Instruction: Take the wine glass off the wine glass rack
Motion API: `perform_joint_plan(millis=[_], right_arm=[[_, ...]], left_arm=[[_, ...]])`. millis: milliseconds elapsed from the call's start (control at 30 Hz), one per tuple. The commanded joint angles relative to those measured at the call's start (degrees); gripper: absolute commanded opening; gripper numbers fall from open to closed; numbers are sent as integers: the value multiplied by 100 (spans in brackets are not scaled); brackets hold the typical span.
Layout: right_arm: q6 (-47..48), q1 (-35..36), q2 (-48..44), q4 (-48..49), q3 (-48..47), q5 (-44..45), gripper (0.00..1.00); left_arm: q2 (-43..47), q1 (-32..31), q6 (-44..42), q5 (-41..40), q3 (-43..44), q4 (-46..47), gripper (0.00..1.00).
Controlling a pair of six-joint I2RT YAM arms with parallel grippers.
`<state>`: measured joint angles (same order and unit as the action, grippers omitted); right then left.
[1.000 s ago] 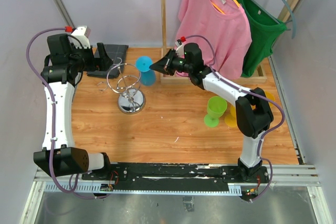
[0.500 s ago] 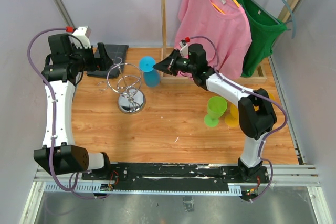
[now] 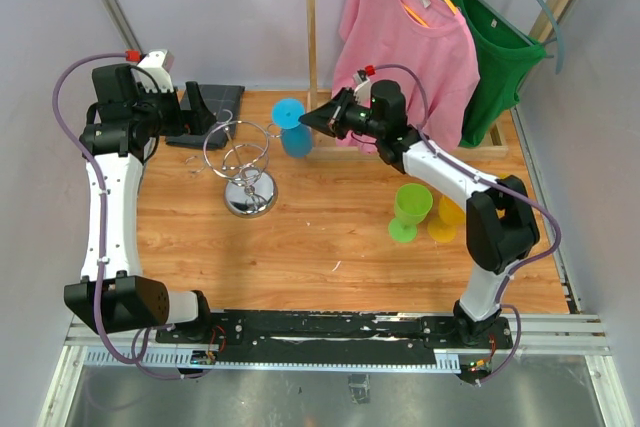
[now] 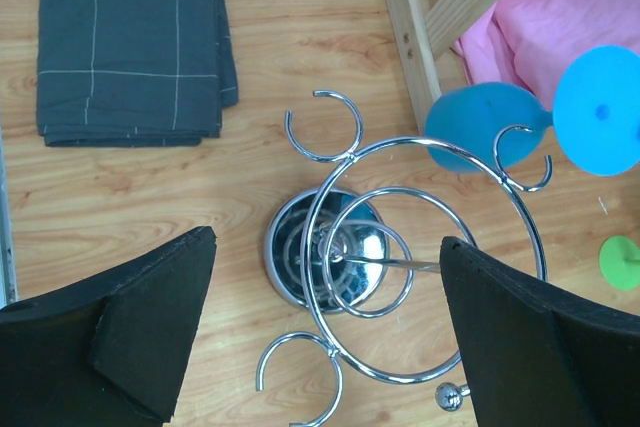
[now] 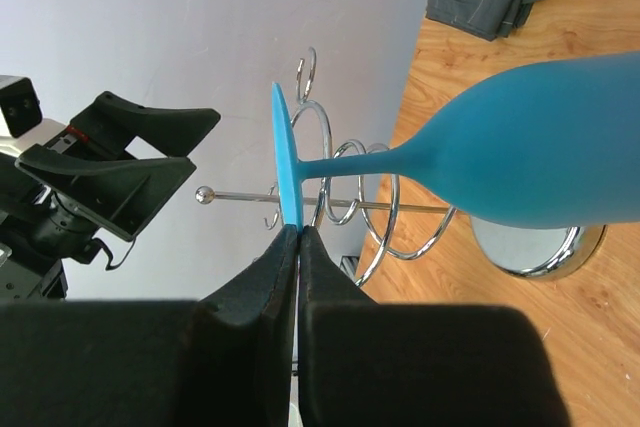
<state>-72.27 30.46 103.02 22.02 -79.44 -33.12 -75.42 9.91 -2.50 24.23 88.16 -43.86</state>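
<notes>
The wooden table (image 3: 330,237) carries all items. At its far edge the wooden clothes rack (image 3: 311,37) is set, with a pink shirt (image 3: 410,47) and a green shirt (image 3: 495,57) hung on it.

The left arm (image 3: 100,207) is positioned along the left side. The left gripper (image 4: 328,237) is held above the wine glass rack (image 4: 340,257) with its jaws spread wide and nothing between them — the chrome base and wire loops are seen through the gap.

The right arm (image 3: 440,167) is extended toward the far centre of the table. The right gripper (image 5: 297,237) is clamped on the edge of the foot of the blue wine glass (image 5: 540,147). The glass is held upside down, just beside the far right loops of the rack. In the left wrist view one small wire hook overlaps the bowl — contact cannot be determined.

A folded dark cloth (image 4: 130,37) is laid beyond the rack. A green glass (image 3: 410,209) and a yellow glass (image 3: 447,219) are placed side by side at the right, well apart from the rack.
</notes>
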Motion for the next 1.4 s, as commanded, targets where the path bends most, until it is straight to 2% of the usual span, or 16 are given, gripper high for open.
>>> perform_joint_plan(millis=[0, 433, 500, 667, 800, 1000, 1167, 1367], right_arm=[[-44, -154, -483, 229, 183, 8, 1], [504, -844, -2098, -772, 923, 16, 1], [539, -979, -2417, -928, 1061, -22, 1], [768, -1136, -3208, -1641, 1064, -137, 1], [990, -1245, -3876, -2436, 695, -117, 1], [1002, -1388, -4772, -3091, 337, 121, 1], [615, -1392, -5389, -2693, 800, 254, 1], [-493, -1393, -5824, -785, 1990, 310, 1]], left_arm=[[9, 37, 69, 123, 94, 20, 99], [-254, -50, 428, 639, 843, -95, 99], [-307, -248, 456, 537, 972, -101, 99], [-533, -1215, 688, 91, 1504, -97, 99], [-895, -1965, 1080, 128, 2076, -43, 99], [-1340, -2475, 1474, 507, 2548, 211, 99], [-1563, -2652, 1569, 593, 2774, 398, 99], [-1446, -2652, 1949, 1012, 2475, 1078, 99]])
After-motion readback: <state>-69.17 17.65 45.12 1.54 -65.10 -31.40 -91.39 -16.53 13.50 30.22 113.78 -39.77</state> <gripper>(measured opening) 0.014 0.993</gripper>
